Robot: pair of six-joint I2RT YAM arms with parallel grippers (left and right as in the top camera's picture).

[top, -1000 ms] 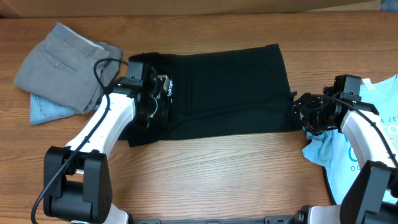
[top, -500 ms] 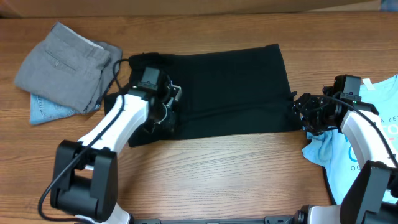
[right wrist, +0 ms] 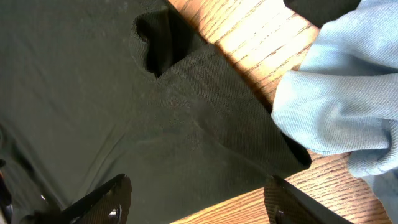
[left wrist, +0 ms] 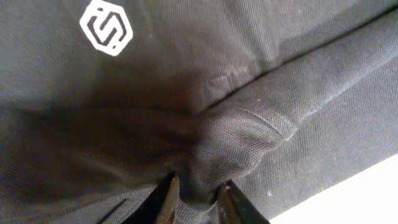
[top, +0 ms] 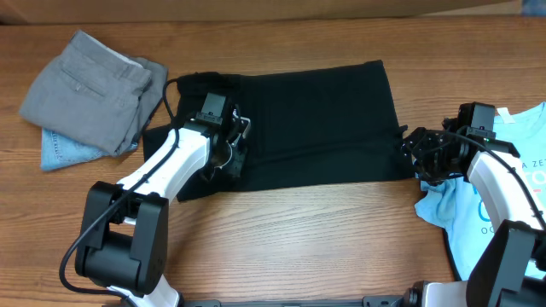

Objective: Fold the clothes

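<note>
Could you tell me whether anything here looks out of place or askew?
Yes: the black T-shirt is rumpled at its left end, where the left claw pinches a ridge of fabric; the rest lies flat. A light blue garment touches its right corner.

A big wooden table (top: 299, 247) fills almost the whole view. Its top is warm brown, with long dark lines of grain that run from side to side. Along the far edge runs a pale tan strip (top: 256, 8), flat and plain. A tiny blue bit (top: 534, 5) shows in the far right corner. The light is soft and even, and the wood shines a little.
</note>
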